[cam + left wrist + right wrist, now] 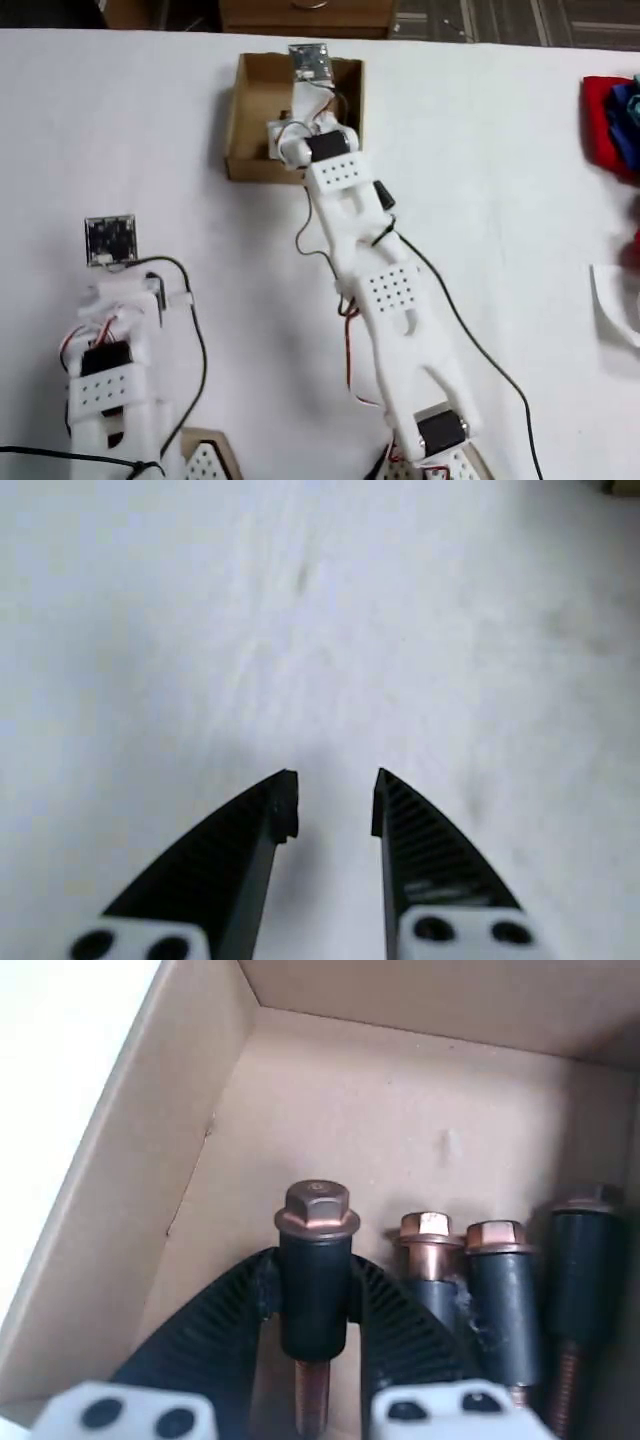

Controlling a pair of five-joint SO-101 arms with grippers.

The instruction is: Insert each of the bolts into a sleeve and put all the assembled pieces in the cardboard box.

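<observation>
The cardboard box (250,110) stands at the back middle of the table. My right gripper (313,1300) is inside the box (200,1160), shut on an assembled piece (315,1280): a copper bolt in a black sleeve, head pointing away from the wrist. Three more assembled pieces (500,1290) lie side by side on the box floor beside it. In the high view the right arm (340,190) stretches over the box's near right corner. My left gripper (335,805) hangs open over bare white table at the front left, with nothing between its fingers.
The left arm (110,340) sits at the front left of the white table. Red and blue cloth (612,110) lies at the right edge, with a white curved object (612,305) below it. Cables (470,330) trail along the right arm.
</observation>
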